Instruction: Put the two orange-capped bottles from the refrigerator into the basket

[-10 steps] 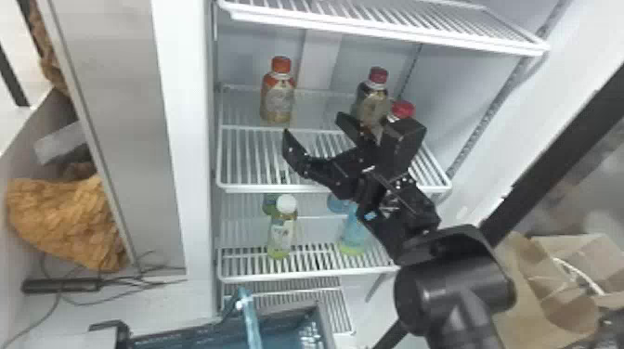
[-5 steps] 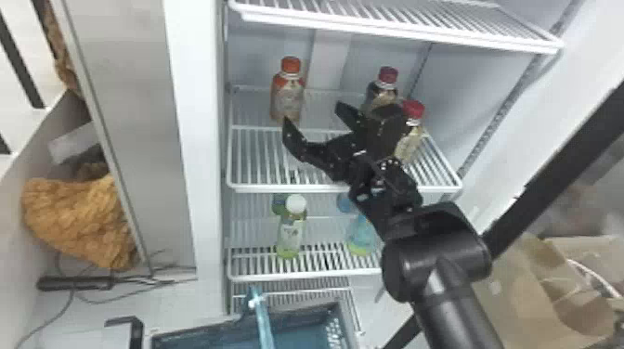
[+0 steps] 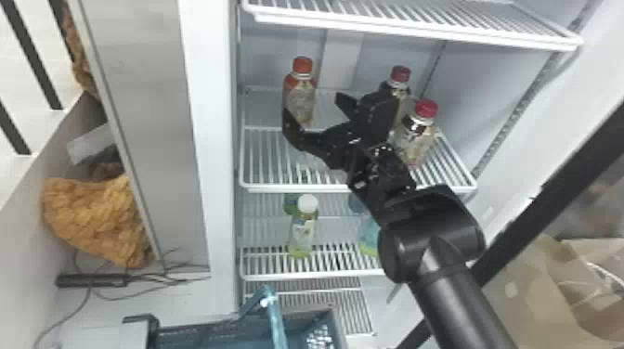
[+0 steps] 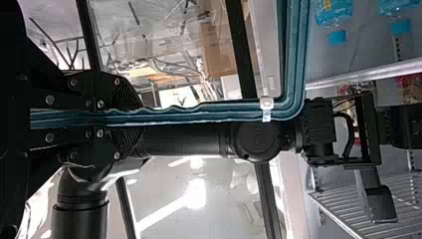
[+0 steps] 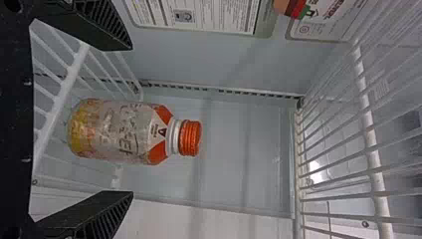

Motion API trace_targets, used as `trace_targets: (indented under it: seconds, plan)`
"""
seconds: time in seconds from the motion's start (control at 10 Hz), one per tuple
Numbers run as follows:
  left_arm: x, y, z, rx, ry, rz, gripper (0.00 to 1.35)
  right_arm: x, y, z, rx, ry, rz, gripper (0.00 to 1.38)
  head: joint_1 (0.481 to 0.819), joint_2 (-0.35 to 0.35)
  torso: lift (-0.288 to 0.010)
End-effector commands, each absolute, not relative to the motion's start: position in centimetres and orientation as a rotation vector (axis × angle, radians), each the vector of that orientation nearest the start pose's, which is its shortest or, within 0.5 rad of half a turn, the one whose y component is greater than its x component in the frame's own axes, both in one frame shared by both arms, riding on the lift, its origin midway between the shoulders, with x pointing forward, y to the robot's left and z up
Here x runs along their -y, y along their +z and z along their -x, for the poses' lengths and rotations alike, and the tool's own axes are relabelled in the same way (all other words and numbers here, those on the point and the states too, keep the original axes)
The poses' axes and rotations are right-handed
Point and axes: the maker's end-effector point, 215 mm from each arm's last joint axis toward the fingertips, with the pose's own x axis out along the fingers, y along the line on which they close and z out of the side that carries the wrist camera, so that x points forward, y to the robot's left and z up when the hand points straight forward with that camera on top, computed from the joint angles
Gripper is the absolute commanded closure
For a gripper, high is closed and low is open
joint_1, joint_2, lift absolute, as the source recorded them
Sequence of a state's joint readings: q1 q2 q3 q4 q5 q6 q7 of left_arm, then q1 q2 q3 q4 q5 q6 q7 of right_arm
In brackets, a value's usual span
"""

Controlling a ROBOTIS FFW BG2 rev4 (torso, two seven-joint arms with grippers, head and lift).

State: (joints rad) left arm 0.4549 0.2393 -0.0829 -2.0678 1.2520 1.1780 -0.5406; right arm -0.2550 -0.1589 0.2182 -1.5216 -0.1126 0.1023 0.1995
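"Orange-capped bottle (image 3: 301, 98), where is it?"
"Nearest, the left gripper (image 4: 133, 118) is clamped around the basket handle (image 4: 199, 115). Then the right gripper (image 5: 130, 121), fingers wide apart, holding nothing. Farther, the bottle, near the shelf's (image 3: 288, 188) left edge."
"The risk?"
"A crooked approach could tip it."

1 white-capped bottle (image 3: 302, 234), tan bundle (image 3: 95, 218), loose cables (image 3: 148, 277).

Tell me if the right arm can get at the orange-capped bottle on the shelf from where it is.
Likely yes: the right end effector is open and faces the orange-capped bottle, with nothing visible in between; the two red-capped bottles stand off to the side.
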Motion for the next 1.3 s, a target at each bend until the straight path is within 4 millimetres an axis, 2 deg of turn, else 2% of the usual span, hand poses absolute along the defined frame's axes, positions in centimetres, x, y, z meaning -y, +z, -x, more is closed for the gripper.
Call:
trace_targets:
  seconds: [0.0, 0.2, 0.6, 1.1, 1.2]
  plan:
    - [3.3, -33.8, -21.1, -0.916, -1.23, 1.176, 1.21, 12.3, -26.0, -66.1, 0.066, 0.387, 0.098, 0.0, 0.695, -0.198, -0.04]
    - [3.4, -33.7, -21.2, -0.913, -1.231, 1.176, 1.21, 12.3, -26.2, -67.0, 0.062, 0.377, 0.103, 0.0, 0.695, -0.2, -0.04]
    - [3.4, -33.6, -21.3, -0.908, -1.231, 1.178, 1.21, 10.6, -26.9, -68.8, 0.05, 0.403, 0.1, 0.0, 0.695, -0.183, -0.04]
    - [3.6, -33.5, -21.3, -0.906, -1.236, 1.176, 1.21, 10.3, -26.1, -70.8, 0.058, 0.396, 0.123, 0.0, 0.695, -0.166, -0.04]
    - [3.6, -33.5, -21.4, -0.905, -1.237, 1.174, 1.21, 10.1, -26.2, -71.5, 0.047, 0.401, 0.12, 0.08, 0.695, -0.166, -0.04]
